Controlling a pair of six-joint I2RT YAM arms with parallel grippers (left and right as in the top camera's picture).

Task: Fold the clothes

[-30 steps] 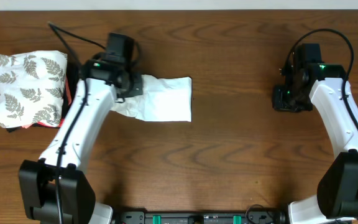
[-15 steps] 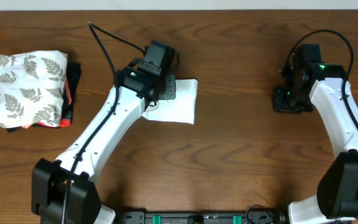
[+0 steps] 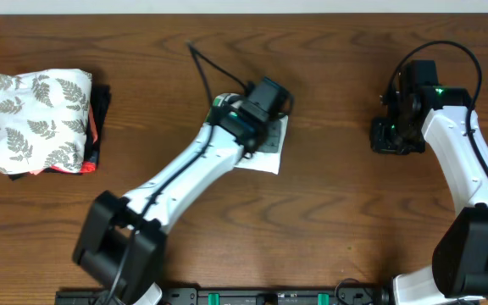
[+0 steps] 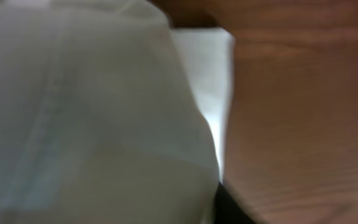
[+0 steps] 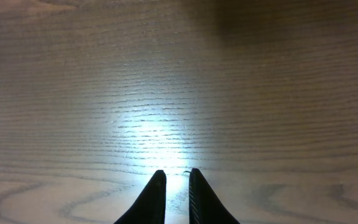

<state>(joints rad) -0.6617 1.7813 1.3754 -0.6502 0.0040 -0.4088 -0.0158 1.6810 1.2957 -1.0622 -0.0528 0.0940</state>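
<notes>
While T-shirt [image 4: 73,112] fills its camera, left tool [image 3: 268,135] is opening near it | right tool [image 5: 177,177] narrow, empty, above table [image 5: 166,74].

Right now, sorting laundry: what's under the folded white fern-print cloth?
Dark fabric and red fabric peek out along the fern-print cloth's right edge; anything more beneath is covered.

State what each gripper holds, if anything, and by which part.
Left gripper is opening near the white T-shirt, not gripping it. Right gripper holds nothing.
</notes>
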